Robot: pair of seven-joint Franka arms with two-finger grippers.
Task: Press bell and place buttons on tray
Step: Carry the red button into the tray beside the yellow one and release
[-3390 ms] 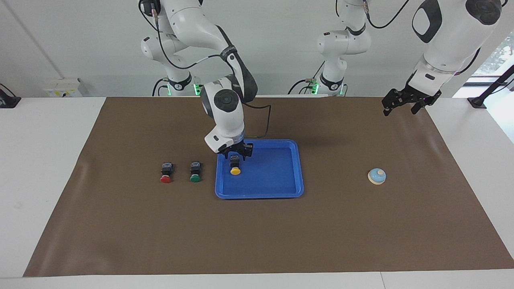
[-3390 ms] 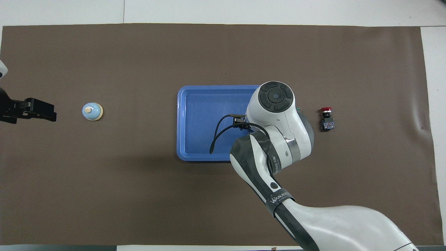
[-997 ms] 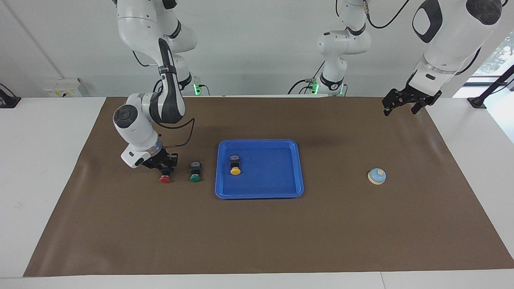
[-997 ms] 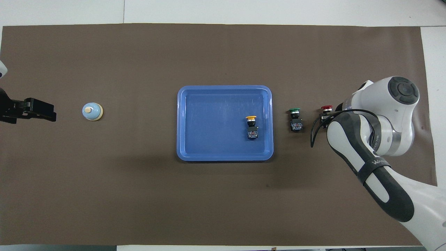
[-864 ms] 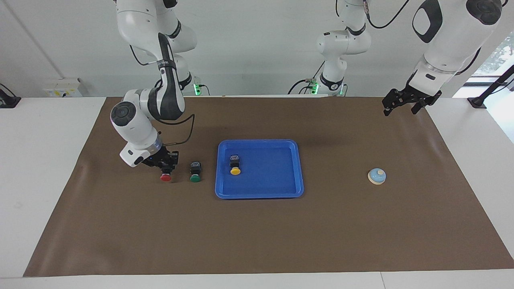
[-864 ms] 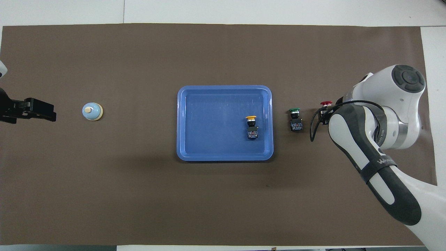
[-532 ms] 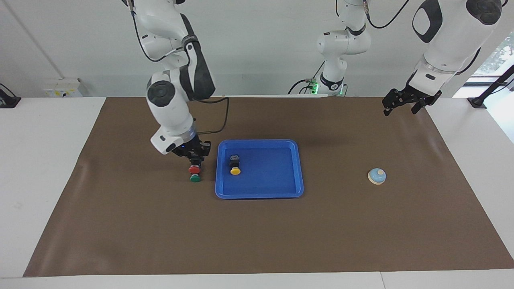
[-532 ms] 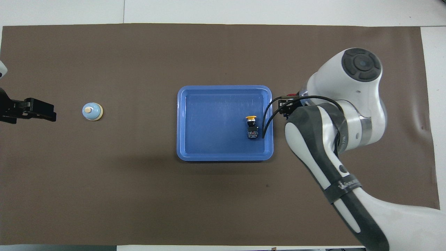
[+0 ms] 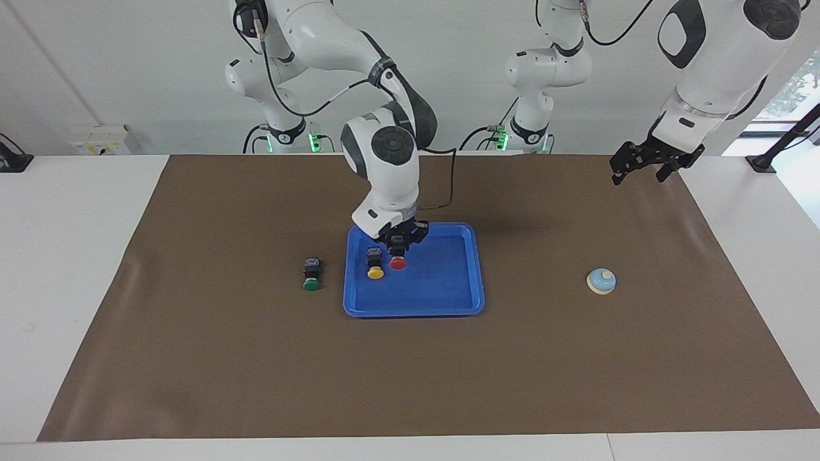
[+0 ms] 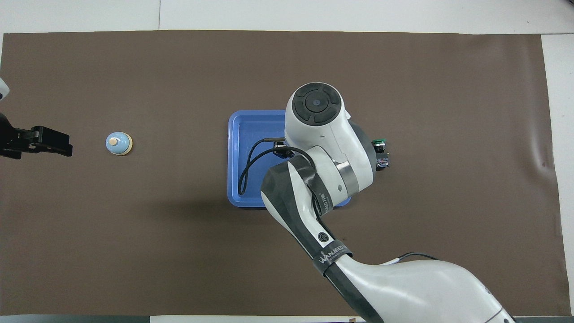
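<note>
The blue tray [image 9: 416,312] lies mid-table and also shows in the overhead view [image 10: 233,157]. My right gripper [image 9: 398,246] is shut on the red button [image 9: 398,262] and holds it low over the tray, beside the yellow button [image 9: 375,264] that lies in the tray. I cannot tell whether the red button touches the tray floor. The green button [image 9: 311,276] lies on the mat beside the tray, toward the right arm's end, and also shows in the overhead view [image 10: 380,154]. The bell [image 9: 601,281] stands toward the left arm's end and also shows in the overhead view [image 10: 119,143]. My left gripper [image 9: 640,169] waits open in the air over the mat's edge.
A brown mat [image 9: 410,384] covers most of the white table [image 9: 70,256]. In the overhead view my right arm [image 10: 323,148] hides the tray's half toward the right arm's end, with both buttons there.
My right gripper let go of the yellow button in the tray, went to the red button, shut on it, lifted it, and carried it past the green button to over the tray.
</note>
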